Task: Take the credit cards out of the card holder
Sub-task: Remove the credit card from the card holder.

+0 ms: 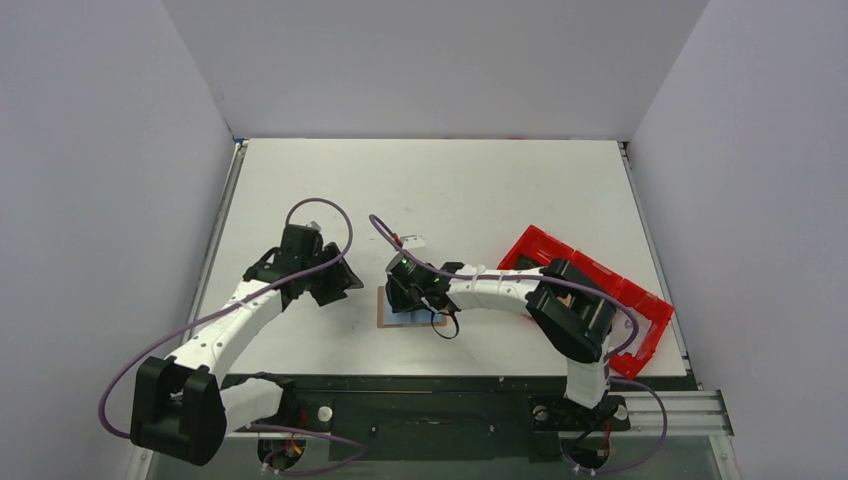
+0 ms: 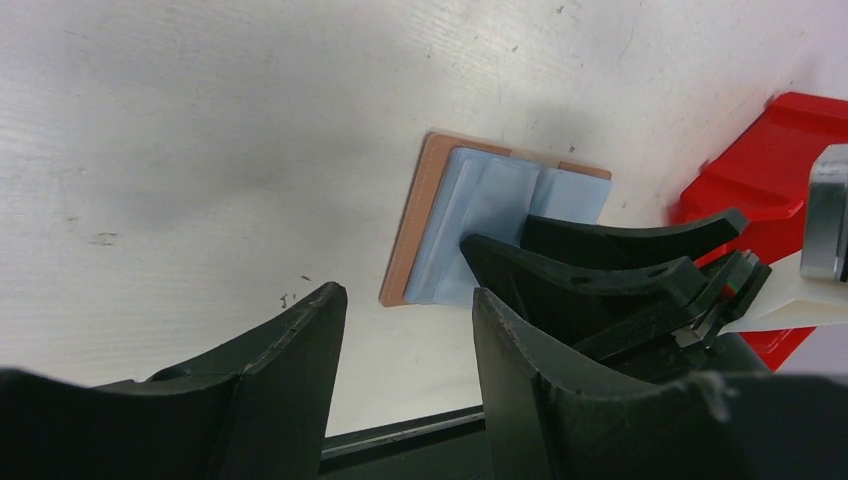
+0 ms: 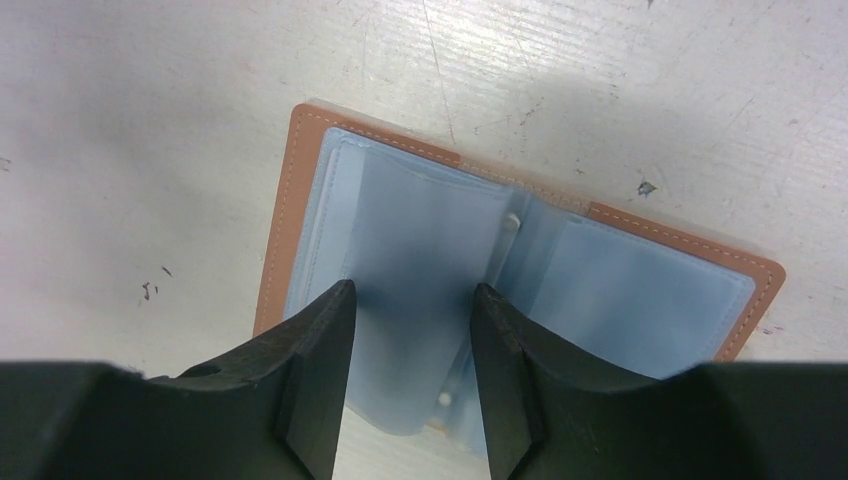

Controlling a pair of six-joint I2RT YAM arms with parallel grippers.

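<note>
The card holder (image 1: 388, 316) (image 3: 620, 280) lies opened flat on the white table, with a brown leather border and light blue inner sleeves. One blue sleeve leaf (image 3: 420, 230) stands up from the spine. My right gripper (image 1: 407, 296) (image 3: 410, 288) hangs low over the holder, open, its fingers on either side of that raised leaf without pinching it. My left gripper (image 1: 335, 285) (image 2: 405, 290) is open and empty just left of the holder (image 2: 480, 200), above bare table. No credit cards can be made out; the sleeves look uniformly blue.
A long red plastic tray (image 1: 640, 300) (image 2: 790, 130) lies at the right, partly under the right arm. A small white camera (image 1: 413, 241) sits on the right gripper. The table's front edge with its dark rail (image 1: 450, 385) is close in front of the holder.
</note>
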